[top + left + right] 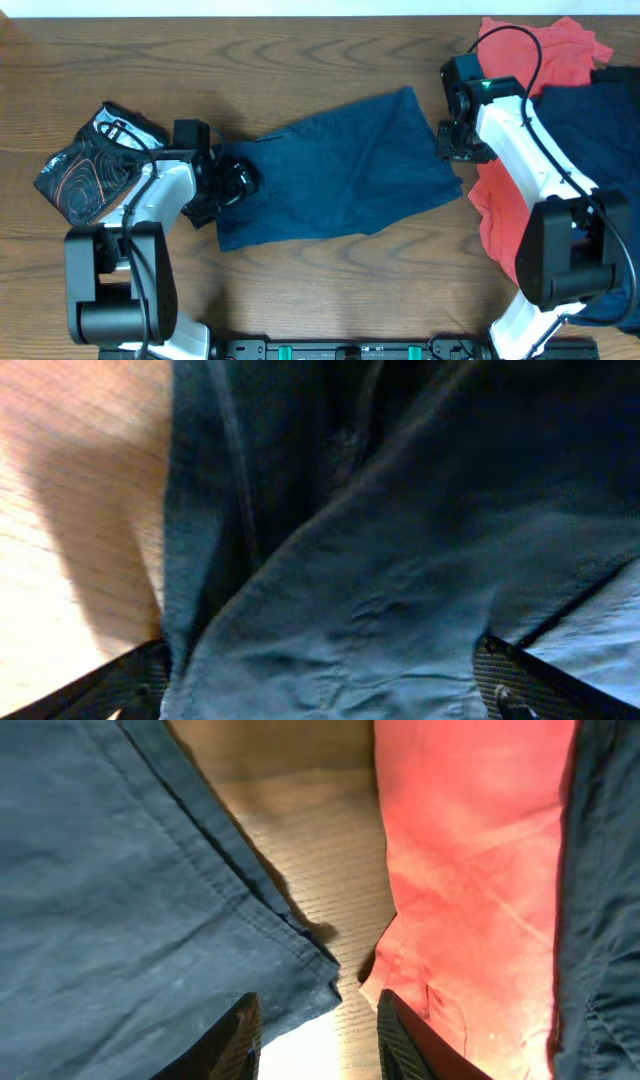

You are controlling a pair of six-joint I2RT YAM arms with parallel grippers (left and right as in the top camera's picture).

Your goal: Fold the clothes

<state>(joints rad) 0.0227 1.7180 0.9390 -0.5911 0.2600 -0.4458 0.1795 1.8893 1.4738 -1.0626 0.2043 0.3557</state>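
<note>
Blue garment (345, 170) lies lengthwise left-to-right, slightly slanted.

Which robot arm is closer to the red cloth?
Right. The right end effector sits beside the red cloth; the left end effector is at the far end of the blue garment.

Soft, even light is falling over the overhead view, keeping the wooden table (300, 290) sharp with only faint shadows. The left wrist view is showing the dark blue garment (400, 560) dim and blurred, a broad shadow darkening the wood beside it, while in the right wrist view glare is washing out the wood at the bottom edge
</note>
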